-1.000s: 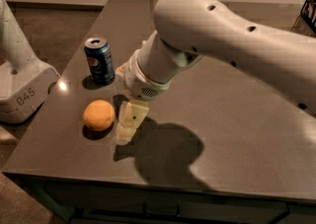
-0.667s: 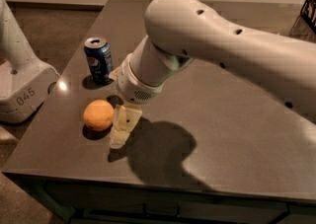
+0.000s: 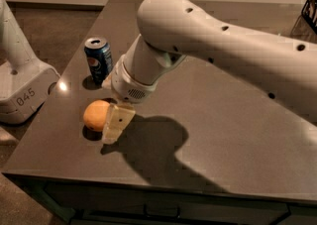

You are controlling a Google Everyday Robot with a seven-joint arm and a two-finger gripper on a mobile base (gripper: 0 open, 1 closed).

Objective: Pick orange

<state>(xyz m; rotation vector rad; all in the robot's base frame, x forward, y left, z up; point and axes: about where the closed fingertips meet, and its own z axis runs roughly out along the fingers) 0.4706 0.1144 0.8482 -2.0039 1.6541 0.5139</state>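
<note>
The orange point(image 3: 94, 115) lies on the dark tabletop point(image 3: 228, 140), toward 8 o'clock from the table's middle. The gripper point(image 3: 116, 124) reaches down from the white arm point(image 3: 223, 45) at the fruit's 3 o'clock side, touching the surface and covering the orange's right edge; it is mostly open and closing. A blue Pepsi can point(image 3: 99, 61) stands upright at the orange's 12 o'clock, apart from it.

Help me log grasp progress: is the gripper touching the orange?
Cannot tell. In the camera view the gripper overlaps the right edge of the orange, hiding any contact or gap there.
</note>
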